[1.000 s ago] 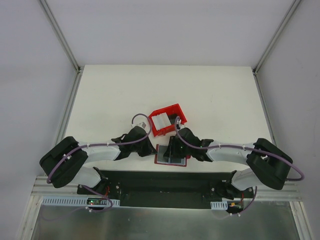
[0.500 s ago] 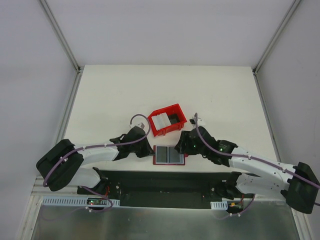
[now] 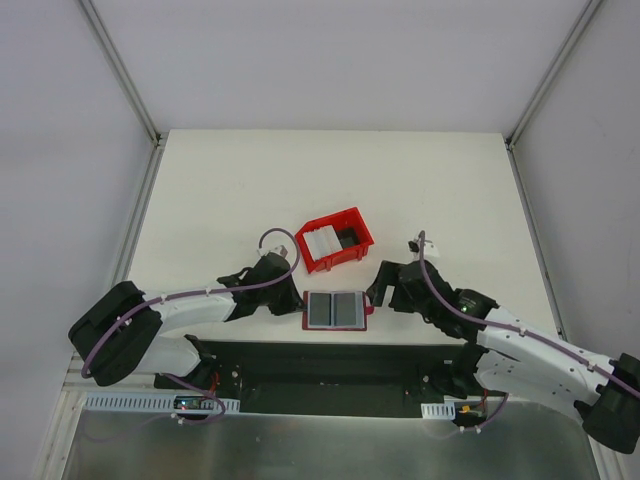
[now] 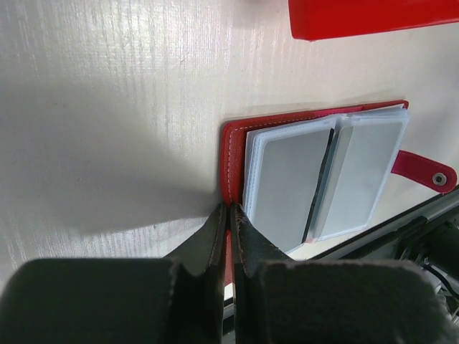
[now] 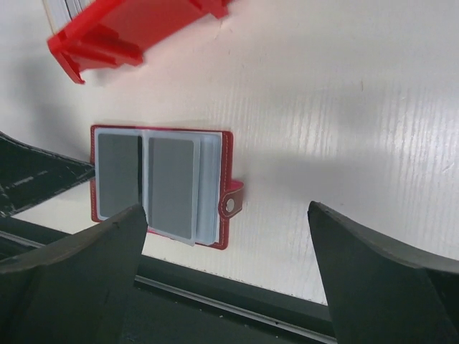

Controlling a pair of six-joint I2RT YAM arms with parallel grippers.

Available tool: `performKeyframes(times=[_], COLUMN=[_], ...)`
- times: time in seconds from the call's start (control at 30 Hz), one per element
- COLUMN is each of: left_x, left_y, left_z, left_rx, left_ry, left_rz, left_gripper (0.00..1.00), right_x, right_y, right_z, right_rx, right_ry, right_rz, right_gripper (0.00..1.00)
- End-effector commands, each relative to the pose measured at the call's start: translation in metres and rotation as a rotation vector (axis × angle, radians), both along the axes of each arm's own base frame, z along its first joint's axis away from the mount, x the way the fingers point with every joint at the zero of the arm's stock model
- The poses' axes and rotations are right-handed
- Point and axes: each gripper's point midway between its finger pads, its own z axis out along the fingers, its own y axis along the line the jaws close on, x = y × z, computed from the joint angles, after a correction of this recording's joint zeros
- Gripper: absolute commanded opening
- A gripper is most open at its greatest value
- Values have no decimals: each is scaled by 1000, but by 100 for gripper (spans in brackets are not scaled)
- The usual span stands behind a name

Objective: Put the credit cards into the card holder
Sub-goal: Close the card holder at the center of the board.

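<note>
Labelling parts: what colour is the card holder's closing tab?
Red closing tab; right wrist view shows it best.

The card holder (image 4: pixel 232 150) looks stitched, leathery; the bin (image 4: pixel 373 16) glossy plastic.

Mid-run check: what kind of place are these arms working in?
Probably a lab robot test cell, not a home or shop: bare white table, plain white wall panels on aluminium framing, and a black mounting plate at the near edge.

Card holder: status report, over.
Left gripper shut on edge of open card holder. Right gripper open, beside it, not touching. White cards sit in red bin. Nothing blocking.
</note>
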Motion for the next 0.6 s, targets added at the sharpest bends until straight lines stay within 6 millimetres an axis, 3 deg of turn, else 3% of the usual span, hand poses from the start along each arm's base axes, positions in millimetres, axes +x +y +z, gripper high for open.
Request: performKeyframes(times=[0.0,0.2,0.4,0.57], left_x=[-5,4,6,4], left_y=[19,20,19,17], left_z=[-13,-6,-2,-2], left_rx=[108,112,136,130], left_ry=[10,-35,-40,-27], left_rz=[-2,7,-21,-23], left_gripper=[0,0,0,0], right_x=[12,10,1,0], right_y=[-5,-2,8,20], right_z=[22,20,10,2], right_rx=[91,107,106,96], right_ry=[-46,49,89,140], right_rz=[-81,-49,39,77], right_gripper=[96,99,74,67])
